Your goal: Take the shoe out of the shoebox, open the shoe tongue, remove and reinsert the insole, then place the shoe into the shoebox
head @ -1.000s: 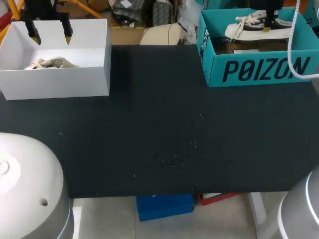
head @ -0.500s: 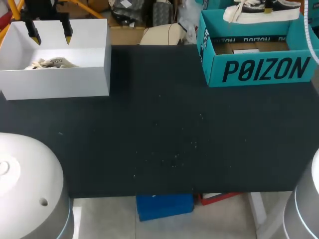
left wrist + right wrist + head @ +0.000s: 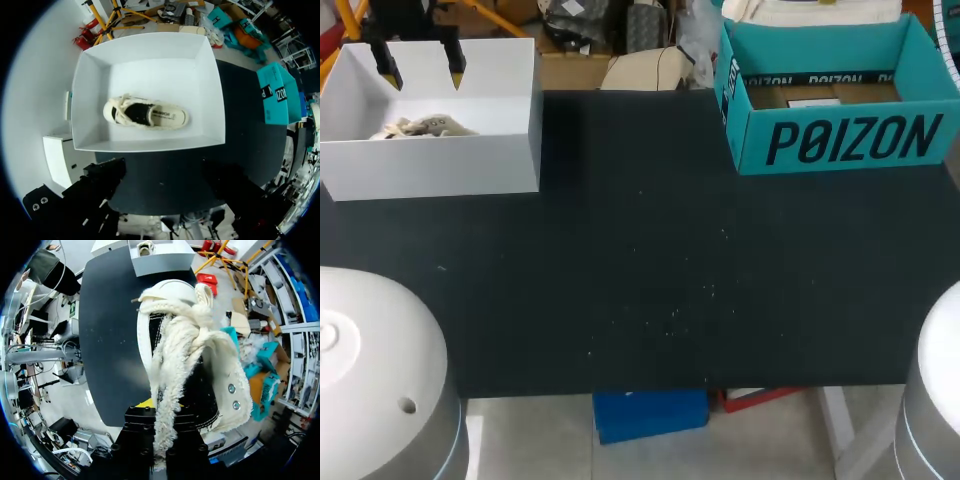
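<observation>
Shoe (image 3: 810, 10) hangs above the shoebox (image 3: 840, 140) at the far right of the table (image 3: 640, 250), showing only as a pale strip at the head view's upper edge, so it looks clear of the box walls. The right gripper (image 3: 160, 407) is clamped on it near the collar. In the right wrist view the shoe fills the space ahead of the fingers, the laces trail back over them, and one yellow tip peeks out beside the upper. Its long axis runs straight out from that gripper, toe farthest away and pointing across the table toward the white box (image 3: 440, 165) at the far left. The next move, as I judge it, is to carry the shoe toe-first down onto the bare table in front of the shoebox. The left gripper (image 3: 420, 68) hovers over the white box with its tips apart and nothing between them. A second shoe (image 3: 145, 113) lies inside that box, well apart from the held one. The right arm is plainly the nearer.
</observation>
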Controlling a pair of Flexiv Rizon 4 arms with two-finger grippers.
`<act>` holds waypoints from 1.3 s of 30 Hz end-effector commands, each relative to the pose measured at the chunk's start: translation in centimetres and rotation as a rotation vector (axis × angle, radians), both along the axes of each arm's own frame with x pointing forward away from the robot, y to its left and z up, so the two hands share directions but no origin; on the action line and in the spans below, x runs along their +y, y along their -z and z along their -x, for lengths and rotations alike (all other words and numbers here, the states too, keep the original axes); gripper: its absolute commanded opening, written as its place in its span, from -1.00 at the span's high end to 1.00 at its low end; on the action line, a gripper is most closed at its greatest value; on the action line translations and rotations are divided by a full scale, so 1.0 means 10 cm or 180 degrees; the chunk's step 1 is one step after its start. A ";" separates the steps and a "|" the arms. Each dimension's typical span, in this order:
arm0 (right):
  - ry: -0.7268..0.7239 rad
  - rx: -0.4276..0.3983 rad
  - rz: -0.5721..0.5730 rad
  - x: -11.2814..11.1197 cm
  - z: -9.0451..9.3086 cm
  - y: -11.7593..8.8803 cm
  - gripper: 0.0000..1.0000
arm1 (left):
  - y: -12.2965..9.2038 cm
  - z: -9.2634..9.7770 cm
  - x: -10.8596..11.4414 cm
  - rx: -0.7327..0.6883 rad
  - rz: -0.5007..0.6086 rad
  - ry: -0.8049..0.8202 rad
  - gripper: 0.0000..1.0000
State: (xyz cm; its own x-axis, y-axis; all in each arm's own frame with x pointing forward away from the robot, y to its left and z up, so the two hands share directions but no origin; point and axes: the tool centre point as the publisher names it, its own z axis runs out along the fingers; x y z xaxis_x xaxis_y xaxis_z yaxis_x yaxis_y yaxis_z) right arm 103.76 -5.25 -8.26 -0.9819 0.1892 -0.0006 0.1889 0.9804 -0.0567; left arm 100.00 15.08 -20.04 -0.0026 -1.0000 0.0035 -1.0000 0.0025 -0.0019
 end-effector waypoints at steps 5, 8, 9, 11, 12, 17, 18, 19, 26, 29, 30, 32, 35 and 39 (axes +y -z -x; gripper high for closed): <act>-0.0141 -0.2172 0.0306 0.52 1.60 0.07 1.00 | 0.00 0.00 0.00 0.0005 -0.0005 -0.0004 -1.00; -0.0186 -0.2222 0.0248 0.68 1.77 0.19 1.00 | 0.00 0.00 0.00 0.0005 -0.0005 -0.0004 -1.00; -0.0203 -0.2261 0.0307 0.74 1.82 0.23 1.00 | 0.00 0.00 0.00 0.0005 -0.0005 -0.0004 -1.00; -0.0172 -0.2273 0.0265 0.85 1.91 0.32 1.00 | 0.00 0.00 0.00 0.0005 -0.0005 -0.0004 -1.00; -0.0135 -0.2267 0.0237 0.92 1.95 0.37 1.00 | 0.00 0.00 0.00 0.0005 -0.0005 -0.0004 -1.00; -0.0087 -0.2332 0.0418 1.26 2.07 0.62 1.00 | 0.00 0.00 0.00 0.0005 -0.0005 -0.0004 -1.00; -0.0064 -0.2340 0.0426 1.34 2.08 0.67 1.00 | 0.00 0.00 0.00 0.0005 -0.0005 -0.0004 -1.00; -0.0038 -0.2362 0.0455 1.42 2.10 0.73 1.00 | 0.00 0.00 0.00 0.0005 -0.0005 -0.0004 -1.00; -0.0029 -0.2301 0.0521 1.92 2.23 1.26 1.00 | 0.00 0.00 0.00 0.0005 -0.0005 -0.0004 -1.00; -0.0057 -0.2209 0.0500 2.11 2.27 1.47 1.00 | 0.00 0.00 0.00 0.0005 -0.0005 -0.0004 -1.00; -0.0052 -0.2167 0.0491 2.17 2.27 1.56 1.00 | 0.00 0.00 0.00 0.0005 -0.0005 -0.0004 -1.00; -0.0079 -0.2095 0.0486 2.26 2.28 1.65 1.00 | 0.00 0.00 0.00 0.0005 -0.0005 -0.0004 -1.00; -0.0098 -0.1938 0.0469 2.38 2.27 1.83 1.00 | 0.00 0.00 0.00 0.0005 -0.0005 -0.0004 -1.00; -0.0135 -0.1738 0.0444 2.48 2.26 2.01 1.00 | 0.00 0.00 0.00 0.0005 -0.0005 -0.0004 -1.00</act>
State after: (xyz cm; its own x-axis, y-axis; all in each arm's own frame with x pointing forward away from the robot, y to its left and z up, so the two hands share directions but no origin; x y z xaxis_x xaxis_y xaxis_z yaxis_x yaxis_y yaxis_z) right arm 80.26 17.40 -26.82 -0.8296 0.1106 -0.5473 0.1807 0.9806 -0.0758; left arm 100.00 15.08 -20.03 -0.0024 -1.0000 0.0033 -1.0000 0.0024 -0.0018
